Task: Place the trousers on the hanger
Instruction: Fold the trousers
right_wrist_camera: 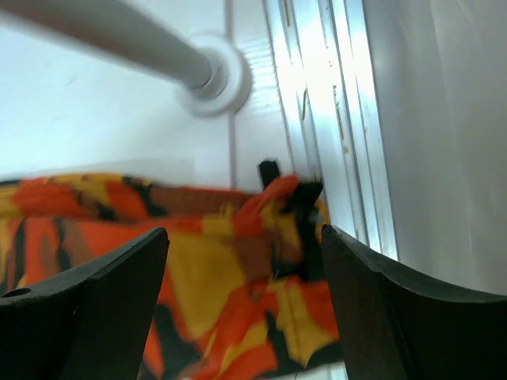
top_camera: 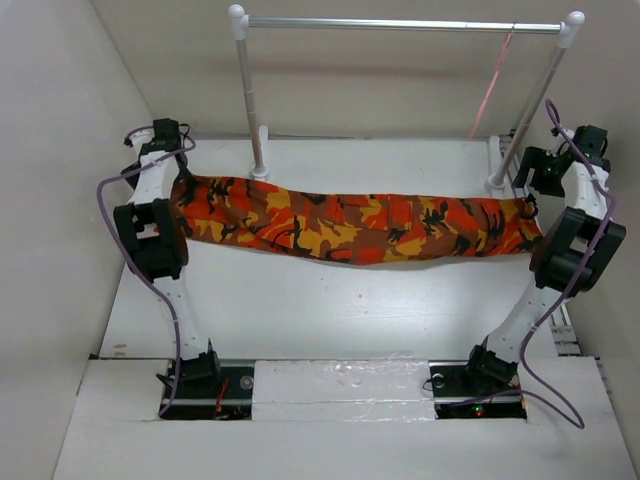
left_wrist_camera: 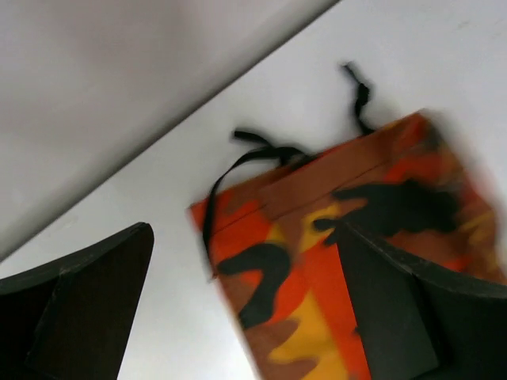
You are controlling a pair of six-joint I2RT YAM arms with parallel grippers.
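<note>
Trousers (top_camera: 350,228) of soft orange, yellow and black camouflage cloth are laid across the white table (top_camera: 330,310); limp, they are best taken at the ends. Left gripper (left_wrist_camera: 245,237) and right gripper (right_wrist_camera: 244,233) are spread wide, empty.

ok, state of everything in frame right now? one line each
trousers: spread lengthwise on the table, not gripped, not on the hanger
rack: upright, rail carrying only the hanger
hanger: hooked on the rail near its right end, nothing on it
left gripper: open, over the trousers' left end
right gripper: open, over the trousers' right end
</note>
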